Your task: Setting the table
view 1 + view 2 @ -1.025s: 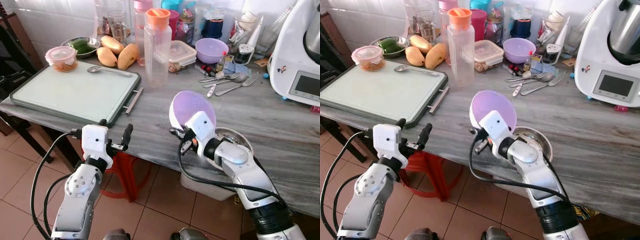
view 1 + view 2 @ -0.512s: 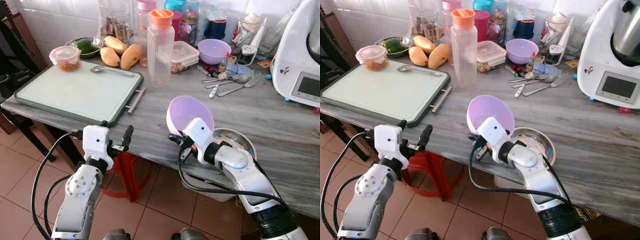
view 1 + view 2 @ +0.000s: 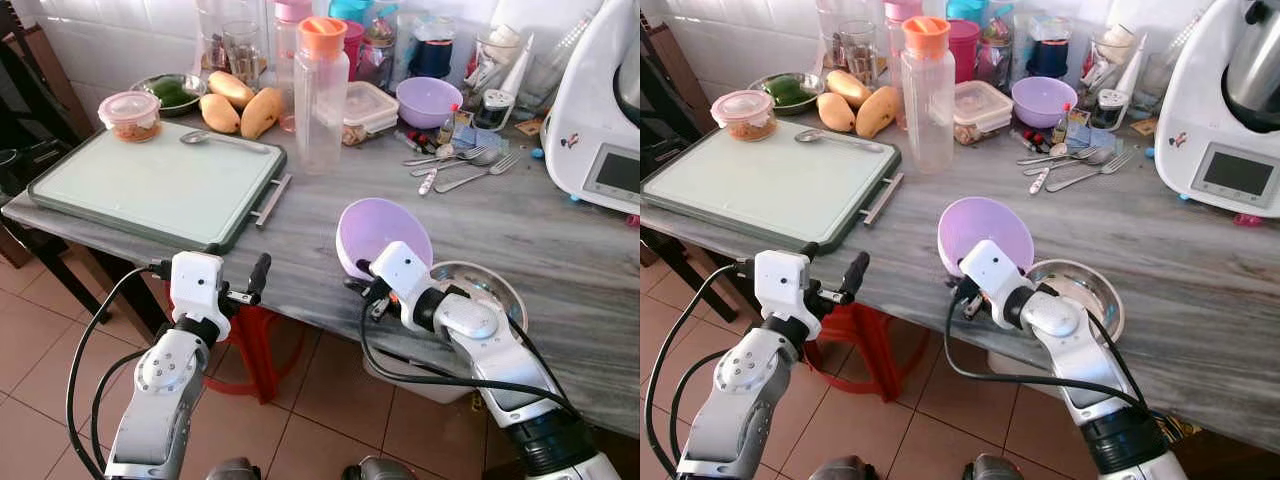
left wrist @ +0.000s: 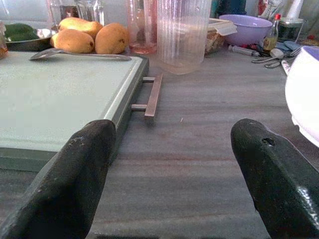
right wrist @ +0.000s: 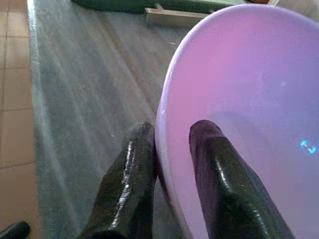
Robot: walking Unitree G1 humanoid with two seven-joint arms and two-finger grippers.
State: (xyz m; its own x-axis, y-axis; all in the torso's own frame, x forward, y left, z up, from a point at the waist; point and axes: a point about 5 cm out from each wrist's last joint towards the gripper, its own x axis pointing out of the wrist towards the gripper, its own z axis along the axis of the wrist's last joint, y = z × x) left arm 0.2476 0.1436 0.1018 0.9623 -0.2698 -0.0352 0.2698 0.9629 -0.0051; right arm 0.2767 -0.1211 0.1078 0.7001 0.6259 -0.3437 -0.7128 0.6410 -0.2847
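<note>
Purple bowl [image 3: 985, 232]: held tilted over the table's near edge, hollow facing up and toward the robot; whether its underside touches the top cannot be told.
Right gripper [image 5: 172, 172]: clamped on the bowl's near rim, one finger inside the hollow, the other outside against the wall.
Steel bowl [image 3: 1085, 290]: upright on the table at the near edge, just beside the purple bowl on its right, partly hidden by the right arm.
Left gripper [image 4: 169, 169]: at the near edge, left of the purple bowl, fingers spread wide with nothing between them, pointing across the table.
Table [image 3: 1160, 250]: grey streaked top.
Green tray [image 3: 760, 180]: flat at the left end of the table, metal handle on its right side.
Spoon [image 3: 835, 140]: lies on the tray along its far edge.
Lidded tub [image 3: 743, 113]: round, pink lid, at the tray's far left corner.
Mangoes [image 3: 855, 105]: three, behind the tray by a dish of greens.
Clear bottle [image 3: 927, 92]: orange cap, upright, right of the tray.
Second purple bowl [image 3: 1043, 100]: upright near the far edge among jars and containers.
Cutlery [image 3: 1070, 165]: forks and spoons loose in front of the second purple bowl.
White appliance [image 3: 1225, 110]: at the far right corner.
</note>
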